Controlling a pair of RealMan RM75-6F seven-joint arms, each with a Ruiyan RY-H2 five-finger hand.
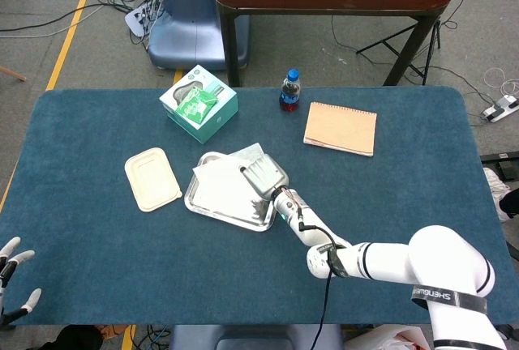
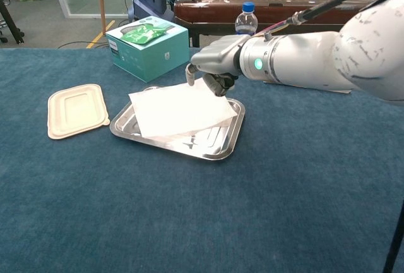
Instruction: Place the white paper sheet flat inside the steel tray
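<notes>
The white paper sheet (image 1: 220, 189) (image 2: 180, 109) lies skewed on the steel tray (image 1: 236, 222) (image 2: 192, 150), its corners riding over the rim. My right hand (image 1: 261, 177) (image 2: 211, 72) hangs over the tray's far right corner with its fingers curled downward. Their tips are still a little above the sheet's far corner. My left hand (image 1: 11, 282) shows only at the table's near left edge in the head view, fingers spread and holding nothing.
A beige lid (image 1: 152, 178) (image 2: 76, 109) lies left of the tray. Behind it stands a teal box (image 1: 199, 103) (image 2: 148, 47). A bottle (image 1: 289, 91) (image 2: 246, 18) and a brown notebook (image 1: 340, 128) sit at the back right.
</notes>
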